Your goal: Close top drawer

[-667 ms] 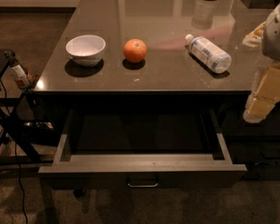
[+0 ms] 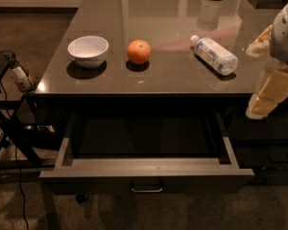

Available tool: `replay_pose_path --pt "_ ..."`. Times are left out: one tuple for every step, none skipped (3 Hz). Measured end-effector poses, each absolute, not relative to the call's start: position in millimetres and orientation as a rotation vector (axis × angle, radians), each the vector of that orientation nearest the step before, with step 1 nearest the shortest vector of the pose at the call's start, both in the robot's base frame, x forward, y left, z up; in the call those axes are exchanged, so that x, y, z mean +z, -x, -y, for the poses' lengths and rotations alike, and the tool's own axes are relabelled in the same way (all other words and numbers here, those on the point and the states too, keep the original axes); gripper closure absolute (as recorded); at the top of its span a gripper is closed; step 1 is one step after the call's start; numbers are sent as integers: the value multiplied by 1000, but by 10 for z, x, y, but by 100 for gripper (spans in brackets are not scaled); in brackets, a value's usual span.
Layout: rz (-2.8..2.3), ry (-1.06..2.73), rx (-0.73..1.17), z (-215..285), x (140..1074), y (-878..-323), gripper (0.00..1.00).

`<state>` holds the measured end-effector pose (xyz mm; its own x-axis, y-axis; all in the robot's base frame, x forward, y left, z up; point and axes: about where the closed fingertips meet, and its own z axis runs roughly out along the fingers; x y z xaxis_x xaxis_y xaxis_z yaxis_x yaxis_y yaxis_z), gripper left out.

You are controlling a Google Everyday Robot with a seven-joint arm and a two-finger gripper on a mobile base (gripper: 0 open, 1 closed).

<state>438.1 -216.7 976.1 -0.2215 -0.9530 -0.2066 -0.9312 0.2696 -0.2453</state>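
Dark top drawer (image 2: 146,167) stood pulled well out under the desk (image 2: 175,78), loop handle (image 2: 146,189) centred | cream tool (image 2: 264,99) hung at the desk's right edge, seemingly clear of the drawer, grip state impossible to tell | 1 bowl (image 2: 88,51), 1 orange (image 2: 138,51), 1 lying bottle (image 2: 214,55) on desk

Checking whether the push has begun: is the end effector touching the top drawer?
Apart. The camera view shows the end effector beside the table, above and clear of the open top drawer.
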Motion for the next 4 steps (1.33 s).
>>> replay_pose_path --pt "-2232 1725 -98 2167 9761 -4381 41" --pt "-2232 1724 -99 2167 9762 -4380 66" --pt "-2228 1706 -141 2196 9799 -4325 89" --pt "-2237 1675 -173 2278 9727 -4146 100"
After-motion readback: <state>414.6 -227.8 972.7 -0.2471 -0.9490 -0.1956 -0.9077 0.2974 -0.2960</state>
